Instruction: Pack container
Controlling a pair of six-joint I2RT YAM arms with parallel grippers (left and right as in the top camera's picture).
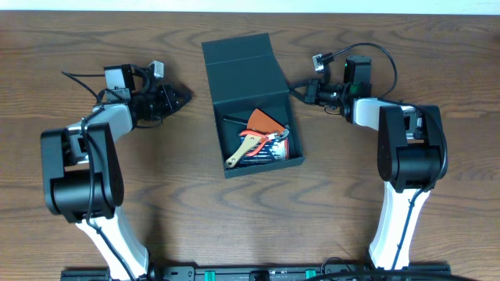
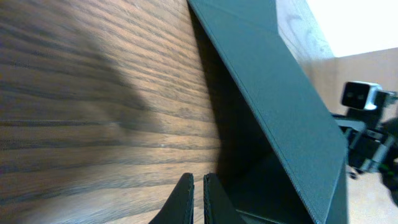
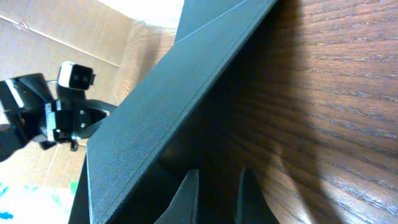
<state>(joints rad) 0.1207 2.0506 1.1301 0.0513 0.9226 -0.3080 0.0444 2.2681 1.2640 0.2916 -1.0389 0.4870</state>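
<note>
Nearly packed: tools (image 1: 258,140) in container (image 1: 262,170), lid (image 1: 242,66) open.
Remains to shut lid; left fingers (image 2: 185,196), right fingers (image 3: 186,193) pressed together, empty, either side.

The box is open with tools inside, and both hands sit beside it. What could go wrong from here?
1. The right hand sits very near the container wall, so a sideways nudge might slide the box.
2. The pliers and orange piece lie piled around the middle. If they stick up, the open lid might not close flat.
</note>
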